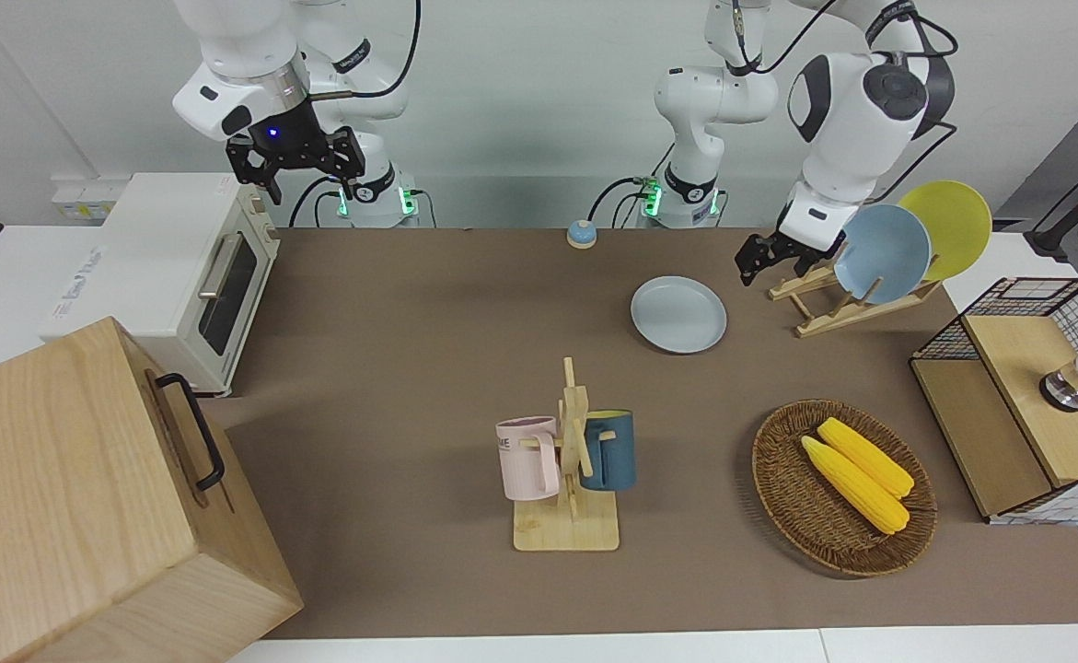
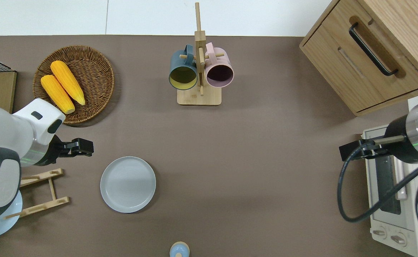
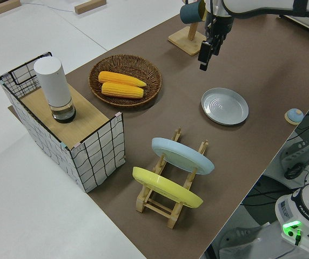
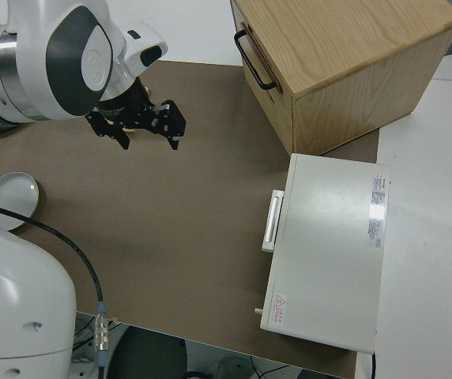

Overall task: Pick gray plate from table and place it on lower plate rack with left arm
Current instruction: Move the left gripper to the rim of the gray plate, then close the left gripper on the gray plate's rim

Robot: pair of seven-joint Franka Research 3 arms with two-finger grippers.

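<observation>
The gray plate (image 1: 678,314) lies flat on the brown table, also in the overhead view (image 2: 127,184) and the left side view (image 3: 224,106). The lower plate rack (image 1: 819,313) stands beside it toward the left arm's end (image 2: 41,192). It holds a sky-blue plate (image 1: 881,253) and a yellow plate (image 1: 948,221) in its back slots. My left gripper (image 1: 758,265) (image 2: 84,147) is open and empty, in the air over bare table between the gray plate and the basket. The right arm is parked with its gripper (image 1: 297,170) open.
A woven basket (image 1: 782,479) with two corn cobs lies farther from the robots than the rack. A mug stand (image 1: 573,460) holds a pink and a dark blue mug. A wire crate (image 1: 1017,304), a toaster oven (image 1: 170,267), a wooden cabinet (image 1: 87,497) and a small blue bell (image 1: 581,234) stand around.
</observation>
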